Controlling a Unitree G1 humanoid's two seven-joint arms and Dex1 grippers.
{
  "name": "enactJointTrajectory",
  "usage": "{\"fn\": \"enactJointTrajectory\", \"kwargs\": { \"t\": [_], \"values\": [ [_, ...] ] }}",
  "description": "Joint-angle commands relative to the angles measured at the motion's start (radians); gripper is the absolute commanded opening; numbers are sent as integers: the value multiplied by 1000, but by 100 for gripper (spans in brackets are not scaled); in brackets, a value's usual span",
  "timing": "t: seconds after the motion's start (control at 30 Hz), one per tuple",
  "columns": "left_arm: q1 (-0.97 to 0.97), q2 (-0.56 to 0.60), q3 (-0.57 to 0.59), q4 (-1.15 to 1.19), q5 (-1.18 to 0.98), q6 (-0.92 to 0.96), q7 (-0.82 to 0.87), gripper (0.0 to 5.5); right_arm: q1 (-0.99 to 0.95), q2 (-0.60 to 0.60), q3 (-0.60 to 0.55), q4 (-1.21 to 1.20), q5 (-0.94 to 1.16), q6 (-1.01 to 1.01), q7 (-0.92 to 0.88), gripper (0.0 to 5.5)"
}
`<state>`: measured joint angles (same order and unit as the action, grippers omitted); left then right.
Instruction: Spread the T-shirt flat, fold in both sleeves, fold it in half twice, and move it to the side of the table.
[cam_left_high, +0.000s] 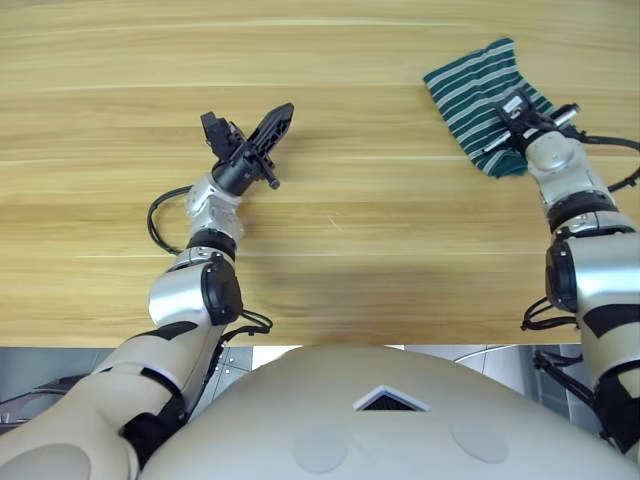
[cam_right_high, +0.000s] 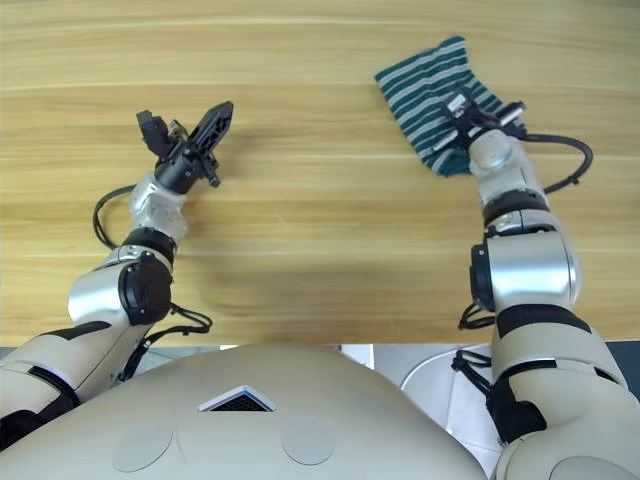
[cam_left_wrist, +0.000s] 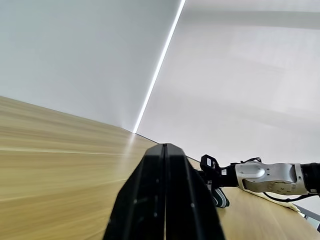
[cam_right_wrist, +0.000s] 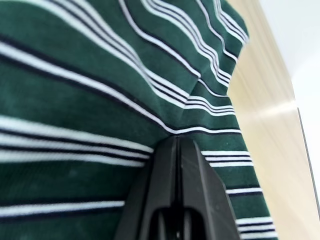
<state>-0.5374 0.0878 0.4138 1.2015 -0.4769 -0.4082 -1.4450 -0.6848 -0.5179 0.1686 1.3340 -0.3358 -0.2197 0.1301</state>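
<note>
My right gripper (cam_right_wrist: 175, 142), jaws closed, presses its tip on the near end of the folded T-shirt (cam_left_high: 475, 85), whose long axis runs ahead of it across the tabletop (cam_left_high: 350, 220), while my left gripper (cam_left_high: 283, 115), closed and empty, hangs well apart.

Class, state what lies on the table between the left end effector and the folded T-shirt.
Nothing but bare table: the left eye view shows this stretch between the left end effector and the T-shirt.

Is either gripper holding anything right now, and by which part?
Left gripper holds nothing. Right gripper is shut with its tip on the folded T-shirt, toward its near end; whether cloth is pinched cannot be told.
</note>
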Motion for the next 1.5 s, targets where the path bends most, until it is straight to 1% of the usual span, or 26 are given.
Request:
{"fn": "enactJointTrajectory", "kwargs": {
  "t": [0.03,0.17,0.33,0.47,0.6,0.67,0.73,0.87,0.93,1.0,1.03,1.1,1.13,1.17,1.2,1.23,1.27,1.3,1.37,1.4,1.43,1.47,1.5],
  "values": [
    [50,11,30,6,-15,-6,19,0,116,-23,-83,32,64,82,-12,3],
    [89,38,76,-9,-43,-28,24,0,125,-27,-164,29,124,114,-87,3],
    [98,45,87,-7,-41,-41,52,0,141,-19,-242,15,182,83,-151,3],
    [113,50,89,-3,-35,-70,99,0,89,-9,-280,-17,204,-8,-222,3],
    [101,55,83,11,-24,-72,159,0,75,-23,-328,-74,237,-171,-290,3],
    [98,55,81,14,-19,-73,180,0,74,-33,-326,-107,224,-242,-343,3],
    [94,57,80,20,-14,-74,211,0,82,-47,-302,-163,175,-319,-438,3],
    [88,63,81,26,-9,-70,251,0,108,-60,-214,-273,14,-348,-619,3],
    [78,69,83,34,-10,-58,275,0,135,-31,-135,-372,-85,-382,-659,3],
    [61,80,86,50,-5,-47,339,0,150,42,-35,-420,-135,-438,-579,3],
    [55,84,87,55,-2,-46,366,0,153,89,-11,-405,-101,-461,-483,3],
    [40,93,95,65,-1,-31,428,0,171,245,-70,-361,200,-436,-44,3],
    [32,97,97,70,3,-31,465,0,152,348,-227,-360,484,-266,243,3],
    [24,101,95,75,9,-32,495,0,123,415,-392,-357,738,-61,483,3],
    [17,103,93,79,14,-31,519,0,88,444,-539,-317,903,73,603,3],
    [8,106,92,85,19,-28,552,0,70,454,-588,-254,924,59,601,3],
    [0,111,88,91,27,-26,588,0,69,445,-569,-191,852,-32,498,3],
    [-4,116,83,95,37,-29,624,0,76,433,-519,-144,755,-129,374,3],
    [-17,124,80,104,51,-22,693,0,111,391,-362,-93,514,-282,96,3],
    [-23,129,73,109,67,-22,736,0,124,359,-229,-79,330,-307,-116,3],
    [-28,133,65,114,84,-21,778,0,130,338,-125,-64,186,-312,-279,3],
    [-30,138,51,119,108,-23,826,0,128,325,-37,-53,68,-299,-411,3],
    [-30,141,40,123,127,-25,861,0,125,320,18,-44,-6,-289,-496,3]
  ]
}}
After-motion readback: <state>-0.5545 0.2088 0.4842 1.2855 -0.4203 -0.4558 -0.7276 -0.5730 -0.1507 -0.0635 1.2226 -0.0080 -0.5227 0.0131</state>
